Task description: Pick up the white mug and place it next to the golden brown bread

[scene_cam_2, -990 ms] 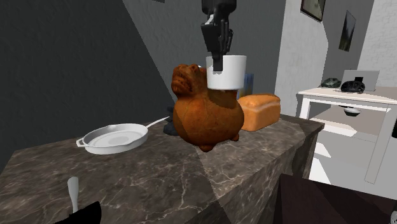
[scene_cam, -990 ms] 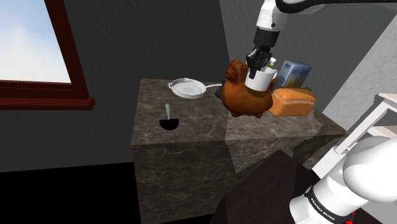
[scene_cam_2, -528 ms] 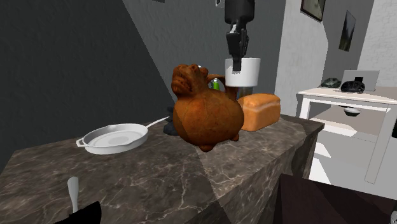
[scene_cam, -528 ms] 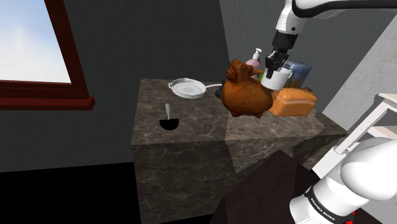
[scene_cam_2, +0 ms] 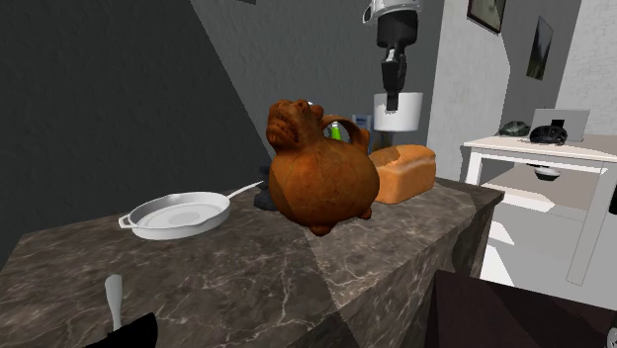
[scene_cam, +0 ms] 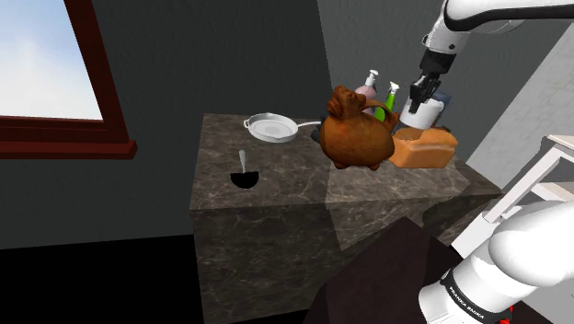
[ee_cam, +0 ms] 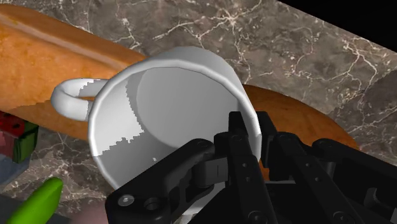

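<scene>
My black gripper (scene_cam: 424, 89) (scene_cam_2: 394, 83) (ee_cam: 259, 141) is shut on the rim of the white mug (scene_cam: 421, 112) (scene_cam_2: 397, 111) (ee_cam: 162, 114), which hangs upright in the air. The mug is above the golden brown bread loaf (scene_cam: 425, 147) (scene_cam_2: 404, 171) (ee_cam: 44, 57) that lies on the dark marble counter (scene_cam: 276, 175) (scene_cam_2: 247, 277). In the wrist view the mug's handle (ee_cam: 73, 97) points away from the fingers, and the loaf runs underneath the mug.
A large brown animal-shaped jug (scene_cam: 354, 136) (scene_cam_2: 318, 173) stands beside the loaf. Bottles (scene_cam: 372, 86) stand behind it. A white pan (scene_cam: 270, 127) (scene_cam_2: 180, 212) and a black ladle (scene_cam: 244, 173) lie on the counter. A white table (scene_cam_2: 534, 158) is at the second exterior view's right.
The gripper has carried the mug from over the brown jug toward the shoulder view's right, so it now hangs over the bread loaf. The bottles behind the jug are uncovered.
</scene>
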